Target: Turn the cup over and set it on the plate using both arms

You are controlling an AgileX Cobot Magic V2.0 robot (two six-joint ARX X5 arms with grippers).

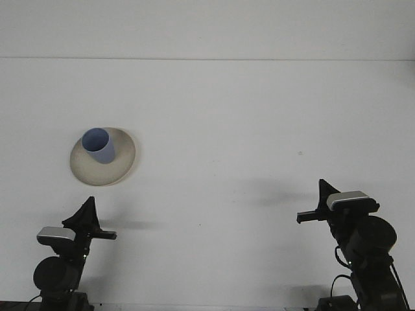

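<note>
Your cup (98,145) is a small blue one, standing mouth-up on the plate (123,162), a shallow beige dish on the left half of the white table (220,116). The cup sits toward the plate's upper left, leaning slightly so you see into its open mouth.

Your left gripper (89,219) is low at the near edge, directly below the plate and just short of it; the cup lies straight ahead of it, farther up the table. Your right gripper (316,206) is at the near right, far from the cup, with the whole middle of the table between them. You cannot tell from this view whether either pair of jaws is parted or closed; only dark pointed shapes show.

The table's far edge runs as a straight line across the top. To the right of the plate the surface is bare white, broad and unobstructed.
</note>
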